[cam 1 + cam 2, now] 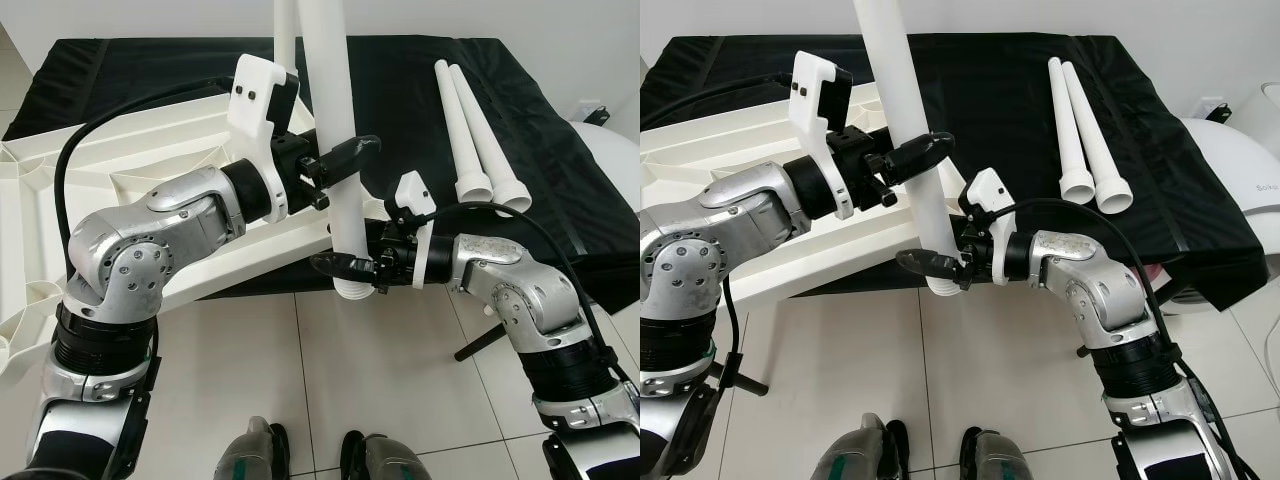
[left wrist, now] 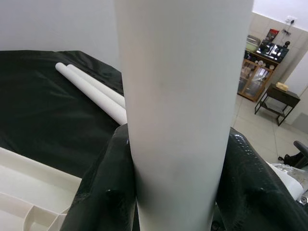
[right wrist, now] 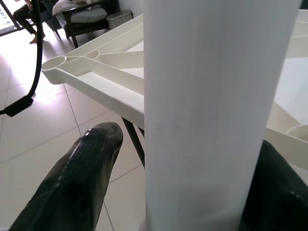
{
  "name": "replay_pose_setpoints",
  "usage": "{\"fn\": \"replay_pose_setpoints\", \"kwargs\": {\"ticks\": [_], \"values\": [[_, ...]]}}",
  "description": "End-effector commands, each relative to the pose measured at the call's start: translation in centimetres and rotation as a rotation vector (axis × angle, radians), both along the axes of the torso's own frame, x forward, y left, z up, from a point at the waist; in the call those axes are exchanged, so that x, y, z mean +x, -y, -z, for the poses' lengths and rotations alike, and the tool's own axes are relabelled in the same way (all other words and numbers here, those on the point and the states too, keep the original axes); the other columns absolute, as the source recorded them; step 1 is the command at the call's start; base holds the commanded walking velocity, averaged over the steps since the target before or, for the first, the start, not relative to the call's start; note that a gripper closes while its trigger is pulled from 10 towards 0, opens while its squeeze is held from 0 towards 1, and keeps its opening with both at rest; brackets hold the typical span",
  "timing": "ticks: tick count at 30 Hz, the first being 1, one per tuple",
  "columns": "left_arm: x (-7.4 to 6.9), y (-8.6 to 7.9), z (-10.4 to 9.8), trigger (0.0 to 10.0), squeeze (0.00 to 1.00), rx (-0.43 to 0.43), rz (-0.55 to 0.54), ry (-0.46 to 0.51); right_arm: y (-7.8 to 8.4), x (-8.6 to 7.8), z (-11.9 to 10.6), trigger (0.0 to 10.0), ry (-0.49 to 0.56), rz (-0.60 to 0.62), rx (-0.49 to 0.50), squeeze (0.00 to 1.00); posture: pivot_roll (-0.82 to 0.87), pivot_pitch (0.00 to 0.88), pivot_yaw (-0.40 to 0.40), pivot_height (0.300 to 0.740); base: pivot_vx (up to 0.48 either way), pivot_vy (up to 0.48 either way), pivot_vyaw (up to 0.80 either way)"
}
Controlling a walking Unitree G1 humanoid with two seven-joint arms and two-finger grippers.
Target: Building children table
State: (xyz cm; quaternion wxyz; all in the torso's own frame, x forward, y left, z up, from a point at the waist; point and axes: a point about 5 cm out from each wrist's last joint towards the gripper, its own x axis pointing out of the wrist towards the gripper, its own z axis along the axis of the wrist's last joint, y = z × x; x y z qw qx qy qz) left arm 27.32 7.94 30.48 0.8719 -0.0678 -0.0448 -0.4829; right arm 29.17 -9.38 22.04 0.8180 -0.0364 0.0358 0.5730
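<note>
Left claw (image 1: 338,160) is clamped on a white table leg (image 1: 335,150) held near upright. Right claw (image 1: 352,268) is open around the same leg lower down, just above its flared bottom end, which hangs over the tiled floor (image 1: 380,380). Behind and beside the left claw lies the upturned white tabletop (image 1: 150,150) on the black-covered surface (image 1: 400,80). Two more legs (image 1: 478,140) lie side by side beyond the right claw — touching each other.
</note>
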Motion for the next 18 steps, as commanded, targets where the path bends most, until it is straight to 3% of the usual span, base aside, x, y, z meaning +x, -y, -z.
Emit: {"fn": "replay_pose_setpoints", "kwargs": {"ticks": [1, 12, 13, 17, 18], "values": [[-1.17, 0.75, -0.33, 10.0, 0.00, -0.003, 0.210, 0.050, -0.06, -0.24, -0.07, 10.0, 0.012, -0.001, 0.006, 0.00, -0.04, 0.142, -0.024, 0.740, 0.000, 0.000, 0.00], [-1.53, 1.06, 0.25, 10.0, 0.00, 0.007, 0.234, 0.030, 0.23, 0.13, -0.83, 10.0, 0.026, 0.022, 0.030, 0.00, -0.04, 0.149, -0.025, 0.740, 0.000, 0.000, 0.00], [-1.54, 1.07, 0.26, 10.0, 0.00, 0.008, 0.237, 0.031, 0.30, 0.23, -0.93, 7.1, 0.026, 0.028, 0.032, 0.00, -0.04, 0.149, -0.025, 0.740, 0.000, 0.000, 0.00], [-1.54, 1.08, 0.25, 10.0, 0.00, 0.009, 0.239, 0.032, 0.40, 0.32, -0.96, 6.5, 0.023, 0.035, 0.030, 0.00, -0.04, 0.151, -0.026, 0.740, 0.000, 0.000, 0.00], [-1.53, 1.07, 0.19, 10.0, 0.00, 0.009, 0.238, 0.034, 0.45, 0.24, -0.86, 0.0, 0.019, 0.030, 0.023, 0.00, -0.04, 0.152, -0.025, 0.740, 0.000, 0.000, 0.00]]}}
